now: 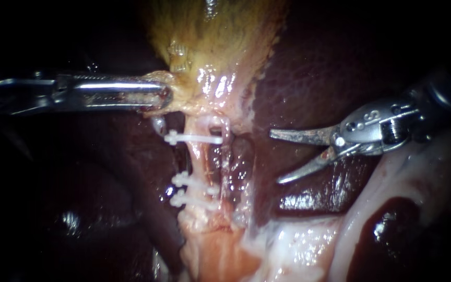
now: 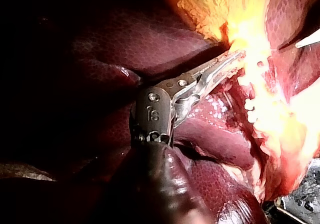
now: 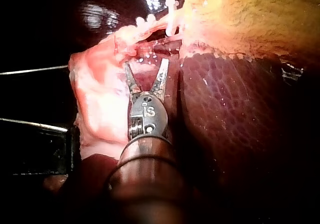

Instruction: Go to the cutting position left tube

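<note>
At centre frame, left tube (image 1: 198, 159) carries clips (image 1: 191, 138) above and below a bare stretch. Left instrument (image 1: 164, 97) clenches the gallbladder (image 1: 210, 31); right instrument (image 1: 275, 157), jaws spread, sits right of the tube. Approach step, tube not yet reached; next: advance leftward, straddling that stretch.

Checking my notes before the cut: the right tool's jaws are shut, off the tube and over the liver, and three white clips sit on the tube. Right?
Not quite: the endoscope view shows the right tool with jaws open, a clear gap between them. The rest stands: it is off the tube, over the liver, and three white clips sit on the tube.
</note>
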Motion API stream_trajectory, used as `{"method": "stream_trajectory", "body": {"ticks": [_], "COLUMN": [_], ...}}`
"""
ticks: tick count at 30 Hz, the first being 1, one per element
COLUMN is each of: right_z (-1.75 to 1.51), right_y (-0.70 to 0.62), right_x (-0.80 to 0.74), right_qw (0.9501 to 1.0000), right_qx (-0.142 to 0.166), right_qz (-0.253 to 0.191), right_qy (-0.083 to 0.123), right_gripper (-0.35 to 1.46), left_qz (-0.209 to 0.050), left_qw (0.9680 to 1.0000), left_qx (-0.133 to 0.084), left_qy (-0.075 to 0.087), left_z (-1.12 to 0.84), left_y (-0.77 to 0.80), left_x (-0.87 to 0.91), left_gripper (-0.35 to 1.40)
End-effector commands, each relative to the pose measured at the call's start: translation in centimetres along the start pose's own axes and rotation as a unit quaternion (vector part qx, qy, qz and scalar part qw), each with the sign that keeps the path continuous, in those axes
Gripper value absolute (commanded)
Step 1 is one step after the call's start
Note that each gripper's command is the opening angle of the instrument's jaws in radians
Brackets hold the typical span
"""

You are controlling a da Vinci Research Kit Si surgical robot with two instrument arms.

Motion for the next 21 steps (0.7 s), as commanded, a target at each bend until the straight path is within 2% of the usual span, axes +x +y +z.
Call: {"method": "stream_trajectory", "body": {"ticks": [1, 4, 6, 8, 10, 14, 17, 21], "right_z": [0.00, 0.00, 0.00, 0.00, 0.00, 0.04, 0.13, 0.29], "right_y": [0.00, 0.00, 0.00, 0.00, 0.00, -0.01, -0.04, -0.11], "right_x": [0.00, 0.00, 0.00, 0.00, 0.00, 0.07, 0.19, 0.36], "right_qw": [1.0000, 1.0000, 1.0000, 1.0000, 1.0000, 0.9997, 0.9975, 0.9954], "right_qx": [0.000, 0.000, 0.000, 0.000, 0.002, 0.023, 0.064, 0.078], "right_qz": [0.000, 0.000, 0.000, 0.000, 0.000, -0.002, 0.030, 0.053], "right_qy": [0.000, 0.000, 0.000, 0.000, 0.000, 0.003, 0.006, 0.013], "right_gripper": [1.43, 1.45, 1.45, 1.45, 1.45, 1.45, 1.45, 1.45], "left_qz": [0.000, -0.003, -0.007, -0.011, -0.016, -0.015, -0.015, -0.015], "left_qw": [1.0000, 1.0000, 0.9999, 0.9998, 0.9997, 0.9997, 0.9997, 0.9997], "left_qx": [-0.002, -0.005, -0.011, -0.012, -0.011, -0.009, -0.009, -0.009], "left_qy": [-0.001, -0.004, 0.002, 0.014, 0.016, 0.017, 0.017, 0.017], "left_z": [-0.03, -0.19, -0.31, -0.45, -0.53, -0.56, -0.55, -0.55], "left_y": [0.01, 0.06, 0.10, 0.16, 0.20, 0.23, 0.23, 0.24], "left_x": [0.01, 0.11, 0.21, 0.32, 0.37, 0.35, 0.34, 0.34], "left_gripper": [-0.35, -0.35, -0.35, -0.35, -0.35, -0.35, -0.35, -0.35]}}
